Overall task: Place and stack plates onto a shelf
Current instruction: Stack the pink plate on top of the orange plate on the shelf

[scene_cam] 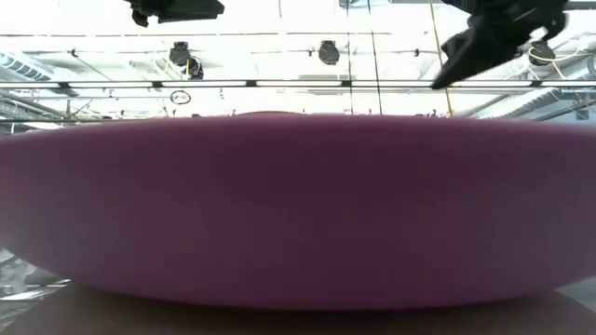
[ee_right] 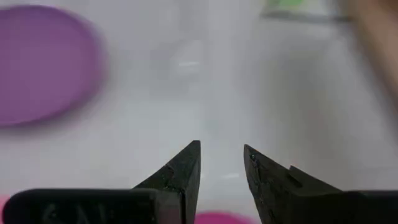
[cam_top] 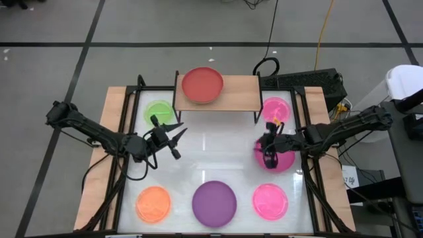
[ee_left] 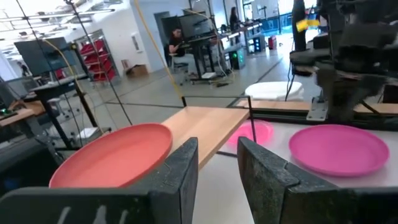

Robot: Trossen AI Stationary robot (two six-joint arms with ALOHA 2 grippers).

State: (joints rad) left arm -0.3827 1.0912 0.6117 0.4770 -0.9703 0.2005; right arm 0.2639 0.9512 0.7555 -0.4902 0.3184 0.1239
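The light-wood shelf stands at the table's far side with a red plate lying flat on it. On the table lie a green plate, a pink plate at the shelf's right end, a magenta plate, an orange plate, a purple plate and another pink plate. My left gripper hangs open between the green plate and the table's middle, facing the shelf and red plate. My right gripper is open above the magenta plate's left edge.
The shelf's thin black legs stand on the table beside the green plate. The table's middle between the two grippers is bare. The purple plate fills the low view. Cables and a dark box lie beyond the far right corner.
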